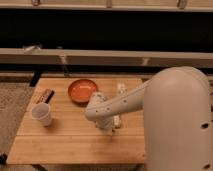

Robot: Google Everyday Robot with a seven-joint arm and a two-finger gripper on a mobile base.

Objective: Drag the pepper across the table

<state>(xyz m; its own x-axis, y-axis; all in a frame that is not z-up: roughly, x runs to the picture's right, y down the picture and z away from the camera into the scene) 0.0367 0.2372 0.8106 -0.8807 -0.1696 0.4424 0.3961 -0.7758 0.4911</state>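
Reaching: my tool [111,127] low over tabletop [70,142], below bowl [82,90]
Grip: cannot tell
Cup [42,114]: left

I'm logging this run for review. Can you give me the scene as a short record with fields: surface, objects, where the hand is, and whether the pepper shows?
surface: light wooden table
objects: orange bowl near the far edge; white cup at left; dark brown bar behind the cup
arm: reaches from the right, low over the table's middle
hand: down at the table surface, in front of the bowl
pepper: not visible; may be hidden by the arm
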